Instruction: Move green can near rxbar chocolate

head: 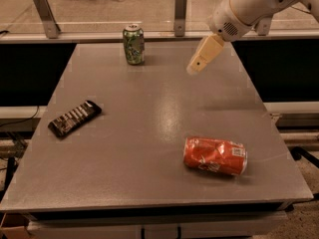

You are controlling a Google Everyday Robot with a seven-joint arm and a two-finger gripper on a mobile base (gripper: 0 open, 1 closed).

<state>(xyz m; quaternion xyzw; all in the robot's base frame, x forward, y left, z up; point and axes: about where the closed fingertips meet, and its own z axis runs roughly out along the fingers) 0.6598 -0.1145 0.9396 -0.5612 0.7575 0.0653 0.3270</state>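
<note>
Hand: my hand [196,65] hangs in the air above the surface, to the right of the green can and a little nearer the front. It touches nothing. It slants down and to the left, with its tip toward the can's side. I cannot tell whether it is wide or narrow.

Arm: my white arm [249,4] comes in from the upper right corner, well to the right of the green can.

Green can: the green can [133,45] stands upright close to the far edge of the surface, with its silver top up and mottled green-and-white sides. What is inside it cannot be seen.

Rxbar chocolate: the rxbar chocolate [75,118] lies flat, well apart from the green can, toward the front and left of it. It has a dark wrapper with pale stripes across it and is turned at a slant.

Orange-red can: the orange-red can [215,156] lies on its side, well apart from the green can, toward the front and right of it. It has a white label at one end, and its sides look dented. Its contents cannot be seen.

Surface: the grey surface [149,108] carries both cans and the bar, each apart from the others.
</note>
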